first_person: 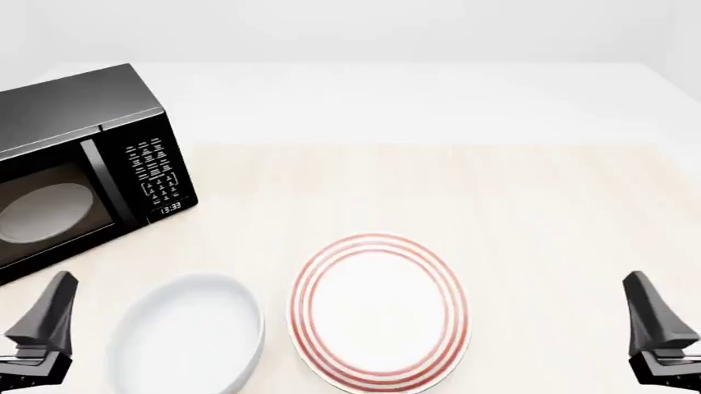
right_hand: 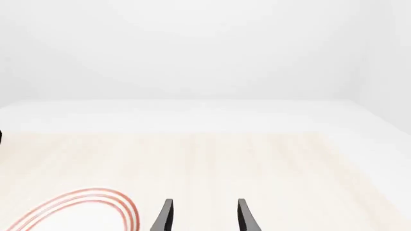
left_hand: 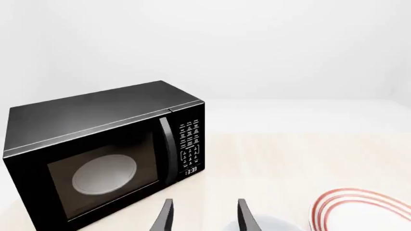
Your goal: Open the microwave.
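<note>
The black microwave [first_person: 77, 164] stands at the table's far left with its dark glass door shut; the vertical bar handle [first_person: 107, 187], white keypad and small clock face the arms. The left wrist view shows the microwave [left_hand: 103, 149] with a pale round turntable behind the glass. My left gripper [first_person: 44, 316] hangs open near the front left edge, well short of the door, holding nothing; its fingertips [left_hand: 166, 211] show apart. Open and holding nothing, my right gripper [first_person: 655, 316] hangs at the front right, far from the microwave.
A white bowl [first_person: 186, 332] sits near the front, just right of the left gripper. A white plate with red rings [first_person: 378, 308] lies beside it at front centre. The pale wooden tabletop [first_person: 526, 205] stretches right and back.
</note>
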`<state>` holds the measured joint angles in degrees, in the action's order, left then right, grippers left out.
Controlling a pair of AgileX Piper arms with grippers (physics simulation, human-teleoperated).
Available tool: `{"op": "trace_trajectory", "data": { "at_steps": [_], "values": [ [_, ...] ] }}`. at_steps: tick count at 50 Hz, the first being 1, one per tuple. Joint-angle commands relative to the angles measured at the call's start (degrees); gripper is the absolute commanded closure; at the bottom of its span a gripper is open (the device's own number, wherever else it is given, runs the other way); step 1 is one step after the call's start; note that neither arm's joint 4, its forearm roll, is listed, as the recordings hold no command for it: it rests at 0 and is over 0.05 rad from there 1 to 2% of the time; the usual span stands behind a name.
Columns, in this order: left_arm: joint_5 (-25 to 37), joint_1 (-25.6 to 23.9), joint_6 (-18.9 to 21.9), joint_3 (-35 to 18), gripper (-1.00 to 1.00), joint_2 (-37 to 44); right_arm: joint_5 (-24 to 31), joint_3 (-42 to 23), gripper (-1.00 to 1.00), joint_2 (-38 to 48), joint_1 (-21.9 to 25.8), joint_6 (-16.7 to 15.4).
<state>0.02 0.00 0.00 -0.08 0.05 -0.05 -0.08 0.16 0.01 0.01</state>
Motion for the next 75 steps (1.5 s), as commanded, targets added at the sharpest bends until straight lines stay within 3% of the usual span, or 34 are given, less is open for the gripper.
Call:
{"op": "trace_trajectory", "data": {
  "at_steps": [1,10,16,19,21,24,25,27,43,47,60,75],
  "values": [
    [-0.5,0.0,0.1,-0.1,-1.0,0.5,-0.1,-0.1,-1.0,0.3,0.0,0.0],
    [-1.0,0.4,-0.3,-0.1,-1.0,0.8,-0.3,-0.1,-1.0,0.5,0.0,0.0],
    [-1.1,2.1,2.3,-0.5,-1.0,2.1,-0.4,-0.1,-1.0,0.5,0.0,0.0],
    [-4.6,3.7,0.6,-0.5,-1.0,5.5,-0.5,-0.1,-1.0,0.6,0.0,0.0],
    [-6.9,1.6,2.1,-1.1,-1.0,10.1,-0.5,-0.1,-1.0,0.6,0.0,0.0],
    [-9.9,1.8,1.2,-2.4,-1.0,13.6,-0.5,-0.1,-1.0,0.7,0.0,0.0],
    [-10.7,1.8,-1.4,-2.8,-1.0,13.9,-0.5,-0.1,-1.0,0.7,0.0,0.0],
    [-12.4,2.3,0.0,-3.2,-1.0,17.1,-0.5,-0.1,-1.0,0.6,0.0,0.0],
    [-18.3,4.4,-3.1,-9.3,-1.0,28.9,-0.3,-0.1,-1.0,0.5,0.1,0.0],
    [-22.7,5.1,-4.3,-9.6,-1.0,35.0,-0.3,-0.1,-1.0,0.4,0.1,0.0],
    [-32.6,3.5,-4.5,-10.4,-1.0,47.5,-0.3,-0.1,-1.0,0.4,0.0,0.0],
    [-40.3,5.4,-3.7,-11.6,-1.0,57.7,-0.3,-0.1,-1.0,0.4,0.0,0.0]
  ]
}}
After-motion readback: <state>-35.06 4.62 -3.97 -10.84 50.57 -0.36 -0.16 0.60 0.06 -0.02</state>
